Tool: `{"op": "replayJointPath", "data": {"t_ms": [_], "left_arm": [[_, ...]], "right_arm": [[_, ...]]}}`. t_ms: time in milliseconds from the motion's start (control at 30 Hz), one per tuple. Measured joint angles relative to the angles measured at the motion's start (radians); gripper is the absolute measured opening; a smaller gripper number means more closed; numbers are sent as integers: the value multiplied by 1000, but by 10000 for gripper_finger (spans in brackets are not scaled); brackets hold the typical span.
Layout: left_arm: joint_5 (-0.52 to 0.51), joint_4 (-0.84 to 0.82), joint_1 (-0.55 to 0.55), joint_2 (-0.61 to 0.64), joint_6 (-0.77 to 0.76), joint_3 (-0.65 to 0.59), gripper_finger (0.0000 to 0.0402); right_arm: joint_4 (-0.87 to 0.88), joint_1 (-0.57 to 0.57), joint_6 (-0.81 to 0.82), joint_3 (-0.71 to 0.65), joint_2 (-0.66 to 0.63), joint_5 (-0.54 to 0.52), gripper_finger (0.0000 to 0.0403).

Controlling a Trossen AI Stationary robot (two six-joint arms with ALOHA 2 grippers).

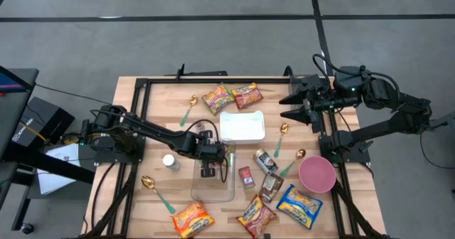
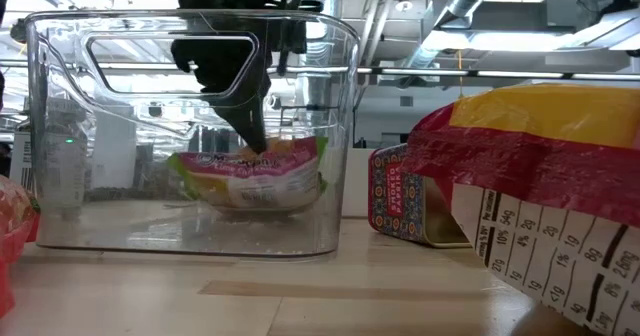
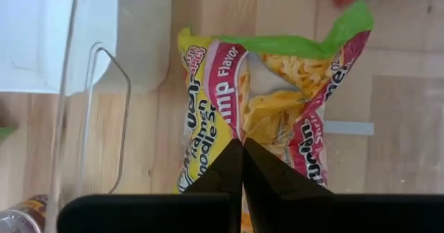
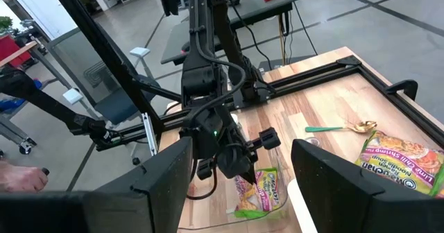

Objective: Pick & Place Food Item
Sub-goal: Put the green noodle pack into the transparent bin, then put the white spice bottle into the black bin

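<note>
Reaching down into the clear plastic bin (image 2: 190,126), left pincer (image 3: 243,150) with fingers pressed together on the middle of the ramen noodle packet (image 3: 270,108), pinching the wrapper so it hangs just under the tips. Packet low inside the bin, directly below the pincer, seemingly at or close to the bin floor, so likely being set down there rather than lifted out; release not yet made. White tray (image 1: 242,125) just beyond the pincer on the wooden surface (image 1: 163,104), other snack packets scattered around. Right pincer (image 4: 239,170) parked well apart over the far corner of the frame, fingers spread wide, holding nothing.
</note>
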State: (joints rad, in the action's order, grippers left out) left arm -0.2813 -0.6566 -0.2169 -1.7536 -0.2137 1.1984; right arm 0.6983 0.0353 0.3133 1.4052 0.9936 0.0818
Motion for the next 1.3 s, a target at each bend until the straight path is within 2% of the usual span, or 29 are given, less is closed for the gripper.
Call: {"op": "replayJointPath", "data": {"t_ms": [467,600,1000,1300], "left_arm": [[17,-9,0,-5,-26,0,13],[17,-8,-1,-5,-34,0,35],[27,-3,-2,61,-37,1,136],[29,39,-3,194,-38,1,154]], "right_arm": [[0,0,-10,0,0,0,240],[0,0,-10,0,0,0,240],[2,0,-9,0,0,0,240],[4,0,-9,0,0,0,240]]}}
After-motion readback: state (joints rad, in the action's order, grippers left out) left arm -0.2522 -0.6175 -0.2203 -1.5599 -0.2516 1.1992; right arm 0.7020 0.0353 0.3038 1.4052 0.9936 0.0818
